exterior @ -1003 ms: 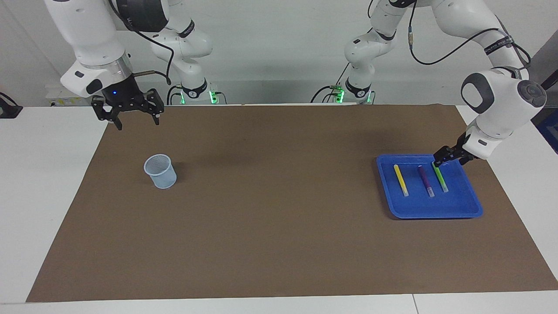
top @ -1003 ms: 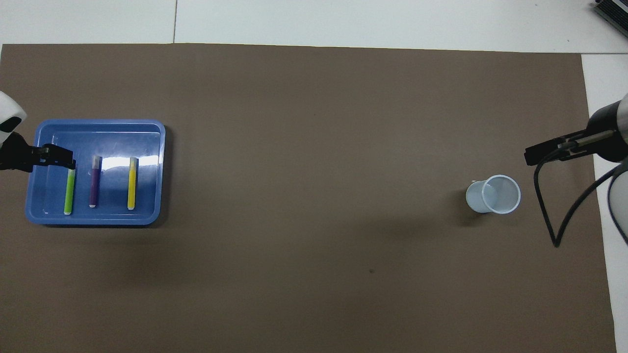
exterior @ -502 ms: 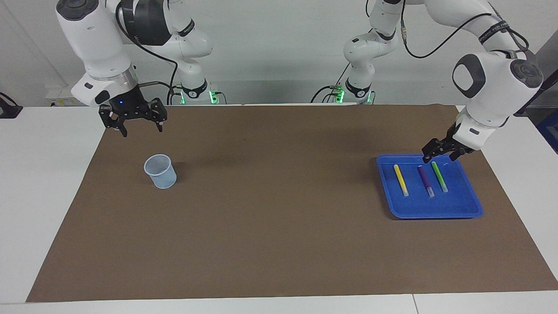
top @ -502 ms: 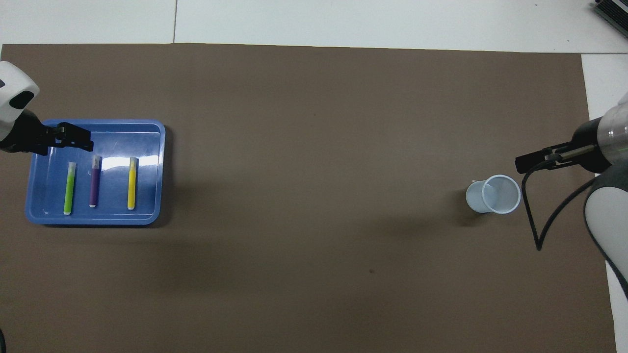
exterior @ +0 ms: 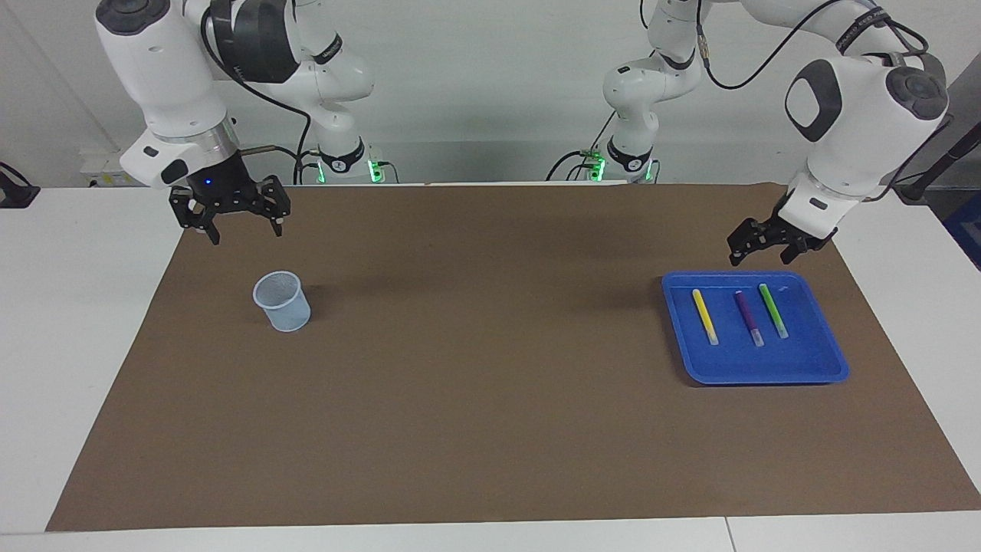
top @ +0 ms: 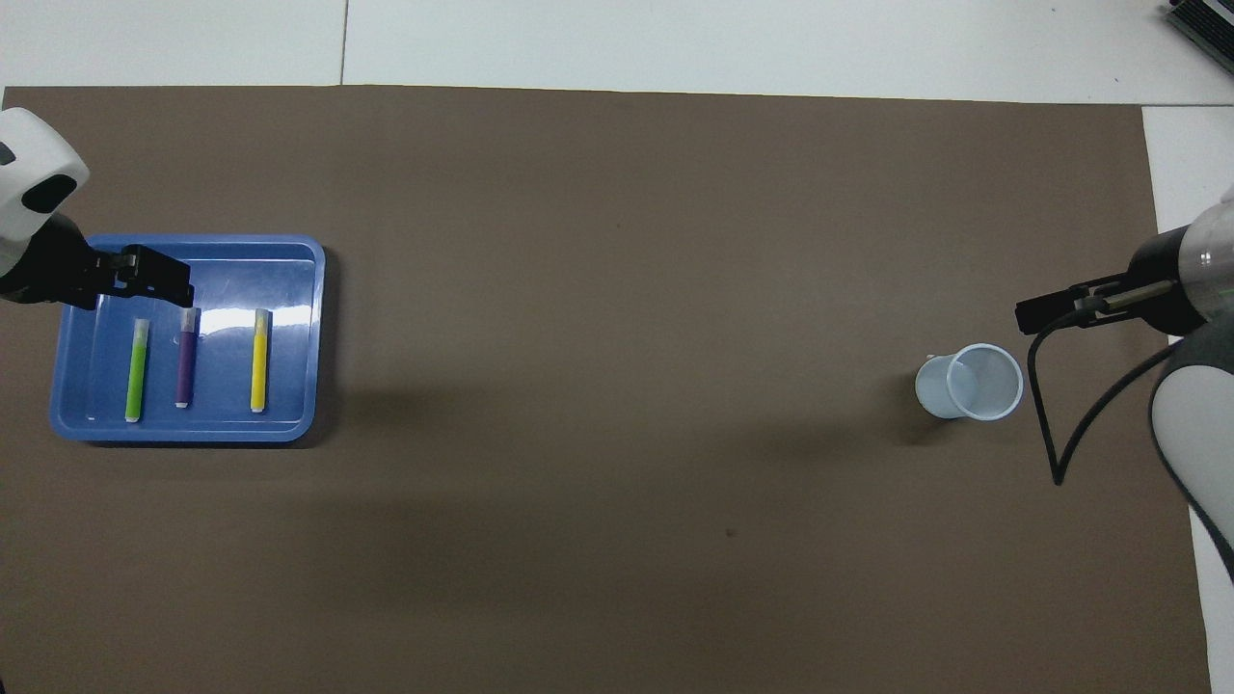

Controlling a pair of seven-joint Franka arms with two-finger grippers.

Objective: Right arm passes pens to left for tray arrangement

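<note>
The blue tray (exterior: 766,377) (top: 289,280) lies at the left arm's end of the table. In it the pens lie side by side: yellow (exterior: 705,316) (top: 259,360), purple (exterior: 748,317) (top: 184,361) and green (exterior: 772,310) (top: 137,370). My left gripper (exterior: 759,253) (top: 164,280) hangs open above the tray, clear of the pens, holding nothing. My right gripper (exterior: 245,230) (top: 1032,313), with its blue light on, hovers open and empty over the mat's edge at the right arm's end, close to the cup.
A small translucent pale-blue cup (exterior: 283,300) (top: 974,383) stands upright on the brown mat (exterior: 490,383) toward the right arm's end. The right arm's black cable (top: 1060,453) loops down beside the cup. White table surface surrounds the mat.
The left gripper has risen from the green pen's end and drawn back above the tray; the green pen stays lying in the tray. The right gripper has shifted slightly.
</note>
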